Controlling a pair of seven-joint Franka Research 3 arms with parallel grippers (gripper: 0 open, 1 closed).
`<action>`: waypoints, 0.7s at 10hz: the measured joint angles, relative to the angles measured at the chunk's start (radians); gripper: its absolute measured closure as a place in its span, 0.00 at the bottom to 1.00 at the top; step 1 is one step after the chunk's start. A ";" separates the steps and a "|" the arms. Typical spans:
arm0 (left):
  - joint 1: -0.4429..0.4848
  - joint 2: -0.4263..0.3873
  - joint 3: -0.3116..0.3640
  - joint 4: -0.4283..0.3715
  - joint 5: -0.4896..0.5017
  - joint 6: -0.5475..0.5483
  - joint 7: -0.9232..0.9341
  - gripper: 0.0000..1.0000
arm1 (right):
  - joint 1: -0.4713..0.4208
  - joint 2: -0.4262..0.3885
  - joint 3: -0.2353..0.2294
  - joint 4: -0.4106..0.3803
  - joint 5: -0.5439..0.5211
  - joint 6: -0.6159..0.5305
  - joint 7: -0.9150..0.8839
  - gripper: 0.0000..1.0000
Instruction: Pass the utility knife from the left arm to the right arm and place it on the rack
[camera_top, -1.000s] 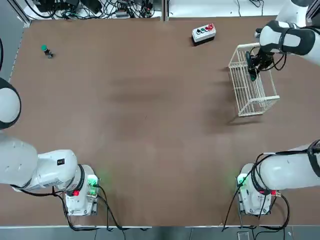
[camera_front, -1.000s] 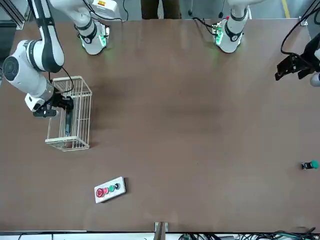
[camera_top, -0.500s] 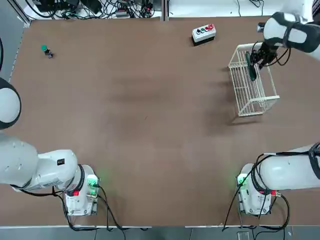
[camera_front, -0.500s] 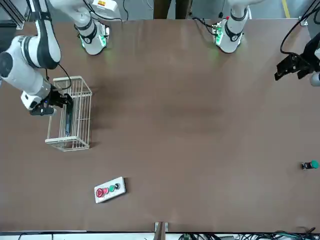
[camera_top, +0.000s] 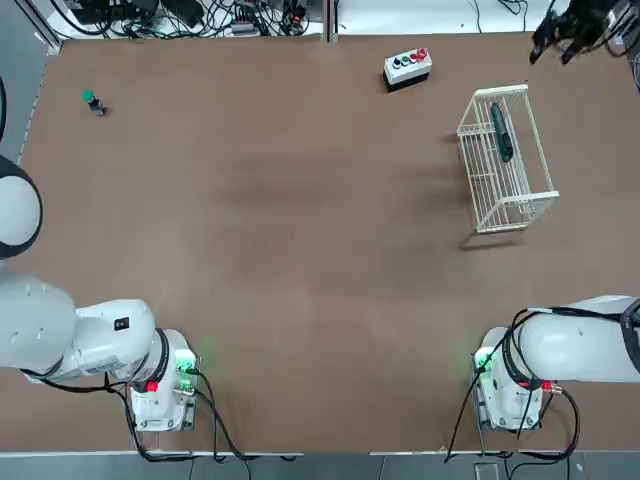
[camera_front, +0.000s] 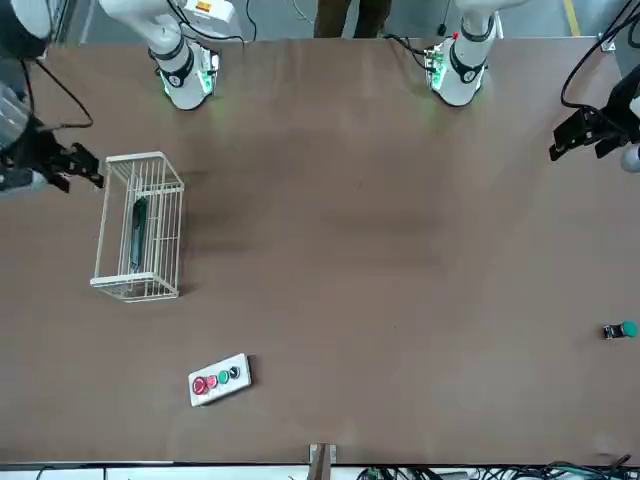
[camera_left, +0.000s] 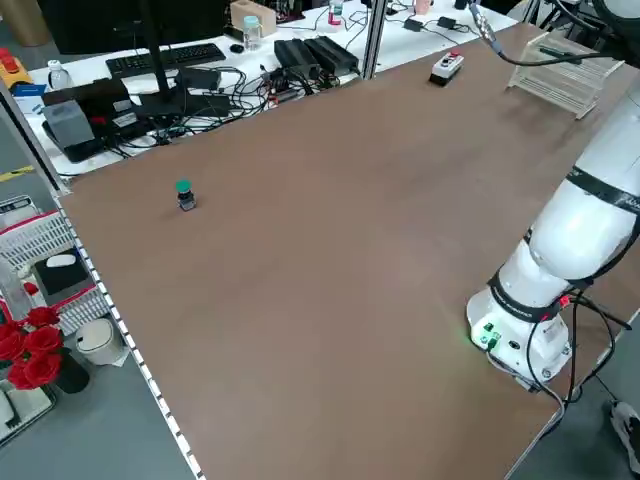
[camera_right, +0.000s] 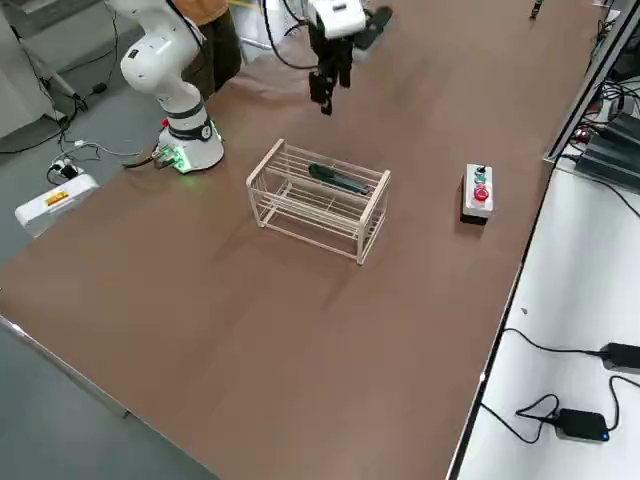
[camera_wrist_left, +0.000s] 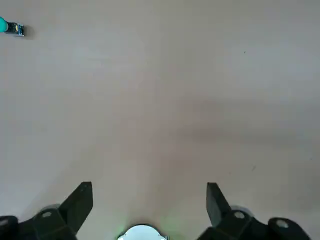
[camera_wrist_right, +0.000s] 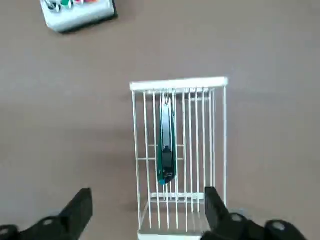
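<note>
Your right pincer stands spread and empty, apart from the utility knife, which, as far as the top view allows, lies toward seven o'clock, on the rack, long axis roughly twelve-to-six. Your left pincer, also spread, is much farther off.

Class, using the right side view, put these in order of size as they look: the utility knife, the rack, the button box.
1. Rack, clearly largest.
2. Utility knife and button box look too alike to rank.
</note>
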 joint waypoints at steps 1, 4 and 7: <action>0.000 0.000 0.000 0.000 0.000 0.000 0.000 0.00 | -0.003 0.007 -0.003 0.047 0.000 -0.003 0.002 0.00; -0.006 0.000 -0.002 0.000 0.008 0.000 0.000 0.00 | -0.012 0.082 -0.008 0.208 -0.002 -0.098 0.002 0.00; -0.007 -0.001 -0.021 0.000 0.023 -0.001 -0.001 0.00 | -0.023 0.134 -0.008 0.302 -0.015 -0.184 0.003 0.00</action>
